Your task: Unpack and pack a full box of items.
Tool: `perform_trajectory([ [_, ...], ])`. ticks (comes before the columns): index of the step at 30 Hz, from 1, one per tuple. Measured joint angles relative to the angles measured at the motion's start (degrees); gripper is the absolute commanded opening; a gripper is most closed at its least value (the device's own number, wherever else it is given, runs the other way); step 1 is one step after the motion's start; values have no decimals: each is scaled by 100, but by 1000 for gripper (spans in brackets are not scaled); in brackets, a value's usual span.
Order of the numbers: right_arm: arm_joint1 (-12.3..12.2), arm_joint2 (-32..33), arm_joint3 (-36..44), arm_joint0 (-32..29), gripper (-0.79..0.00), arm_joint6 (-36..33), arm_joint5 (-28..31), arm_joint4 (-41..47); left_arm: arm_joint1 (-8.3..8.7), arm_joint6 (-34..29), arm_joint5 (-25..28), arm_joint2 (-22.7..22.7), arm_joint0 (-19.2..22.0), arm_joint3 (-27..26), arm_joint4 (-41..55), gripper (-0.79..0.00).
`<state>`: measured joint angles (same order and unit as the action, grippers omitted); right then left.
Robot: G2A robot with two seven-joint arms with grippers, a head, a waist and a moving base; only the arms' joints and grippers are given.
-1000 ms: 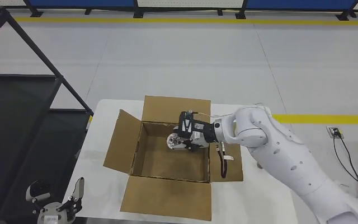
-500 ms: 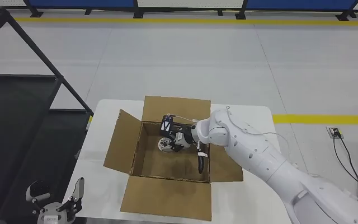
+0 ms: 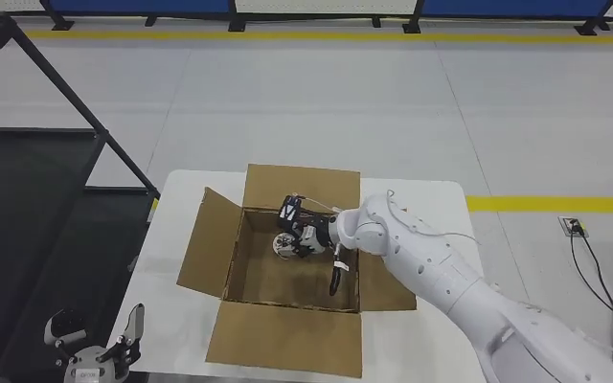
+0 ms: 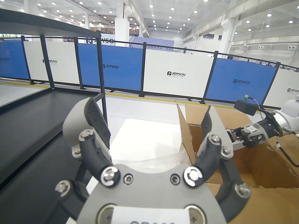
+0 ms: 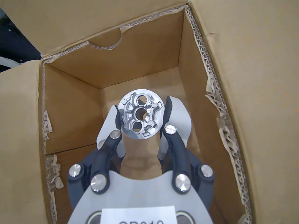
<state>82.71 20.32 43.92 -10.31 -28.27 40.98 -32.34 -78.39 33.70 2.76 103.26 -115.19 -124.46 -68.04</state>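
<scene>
An open cardboard box (image 3: 283, 339) stands on the white table (image 3: 417, 345), flaps spread out. My right gripper (image 3: 283, 243) hangs inside the box's far half, shut on a round silver metal disc (image 5: 139, 117) with holes and raised ribs. In the right wrist view the disc sits between the two fingers (image 5: 172, 115) above the bare brown box floor (image 5: 149, 80). My left gripper (image 4: 149, 120) is off the table's near left corner, low beside the black rack, open with nothing between its fingers; in the top view the left gripper (image 3: 96, 356) shows at the lower left.
A black shelf rack (image 3: 48, 220) stands left of the table. The box's inner walls (image 5: 70, 108) have torn corrugated edges. Crumpled clear plastic film (image 4: 154, 159) lies on the table by the box. White table surface lies free right of the box.
My right gripper carried the metal disc slightly leftward inside the box, toward the far middle. The left gripper stayed still.
</scene>
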Motion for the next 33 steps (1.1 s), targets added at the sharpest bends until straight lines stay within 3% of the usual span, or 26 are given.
perform_trajectory([
  [4,313,-157,-486,77,-785,-31,208,20,0,0,0,0,0,0,0,0],
  [14,1179,-420,-1698,245,-785,-52,-127,-80,0,0,0,0,0,0,0,0],
  [25,1820,-468,-2695,279,-785,-100,-187,-139,0,0,0,0,0,0,0,0],
  [26,1862,-463,-2770,280,-699,-112,-156,-138,0,0,0,0,0,0,0,0],
  [28,1876,-459,-2801,281,-437,-116,-135,-135,0,0,0,0,0,0,0,0],
  [29,1876,-459,-2801,281,-372,-116,-135,-135,0,0,0,0,0,0,0,0],
  [30,1876,-459,-2801,281,-123,-116,-135,-135,0,0,0,0,0,0,0,0],
  [31,1876,-459,-2801,281,0,-116,-135,-135,0,0,0,0,0,0,0,0],
  [33,1876,-459,-2801,281,0,-116,-135,-135,0,0,0,0,0,0,0,0],
])
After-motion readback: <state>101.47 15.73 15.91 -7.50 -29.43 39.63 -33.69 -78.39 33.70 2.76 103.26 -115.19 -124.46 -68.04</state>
